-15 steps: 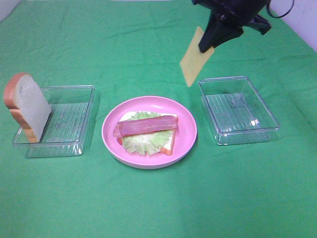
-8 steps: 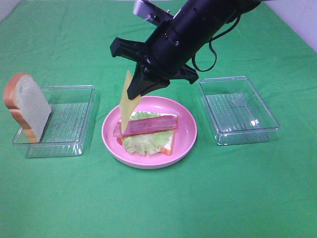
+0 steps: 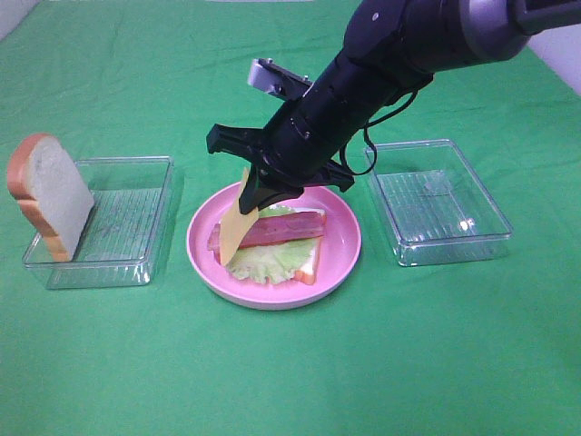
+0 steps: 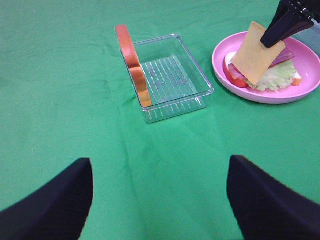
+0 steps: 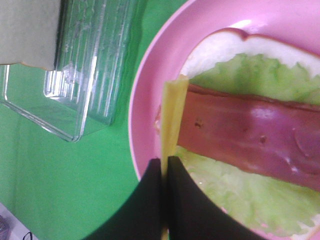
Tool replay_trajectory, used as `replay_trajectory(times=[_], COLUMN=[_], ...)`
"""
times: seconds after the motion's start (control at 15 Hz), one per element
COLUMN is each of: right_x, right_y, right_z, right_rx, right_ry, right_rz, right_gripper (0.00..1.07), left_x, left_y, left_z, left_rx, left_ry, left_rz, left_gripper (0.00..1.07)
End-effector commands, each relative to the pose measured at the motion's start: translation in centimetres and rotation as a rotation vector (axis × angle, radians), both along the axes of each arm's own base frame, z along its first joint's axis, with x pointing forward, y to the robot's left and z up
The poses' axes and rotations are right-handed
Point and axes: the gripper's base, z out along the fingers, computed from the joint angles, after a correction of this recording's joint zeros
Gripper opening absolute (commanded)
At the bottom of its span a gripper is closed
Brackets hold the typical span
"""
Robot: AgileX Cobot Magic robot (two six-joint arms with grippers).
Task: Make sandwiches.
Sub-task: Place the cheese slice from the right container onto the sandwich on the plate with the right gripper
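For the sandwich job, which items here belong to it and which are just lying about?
In the job: cheese slice, held by right hand; bacon; lettuce; bottom bread slice; spare bread slice; pink plate.
Lying about: left tray; right tray.

Your right hand (image 3: 247, 202) and arm (image 3: 363, 82) cover the plate (image 3: 350, 238) from above; left tub (image 3: 127, 218), right tub (image 3: 436, 204) flank it; near counter (image 3: 290, 372) open.

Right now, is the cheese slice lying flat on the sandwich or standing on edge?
On edge, tilted. The right claw pinches the cheese slice by its upper end; its lower end hangs by the bacon over the pink plate.
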Motion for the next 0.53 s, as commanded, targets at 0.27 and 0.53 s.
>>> replay_trajectory(times=[0.27, 0.53], right_x=[0.4, 0.6], right_y=[-0.8, -1.6], right_z=[-0.8, -1.2], right_rx=[-0.060, -0.158], right_ry=[-0.014, -0.029], right_rz=[-0.004, -0.023], right_gripper=[0.00, 0.15], left_x=[-0.2, -0.2], left_y=[0.1, 0.1], left_z=[0.1, 0.1], left_rx=[-0.010, -0.010], left_ry=[-0.029, -0.029], left_rz=[-0.005, -0.005], left_gripper=[0.71, 0.71])
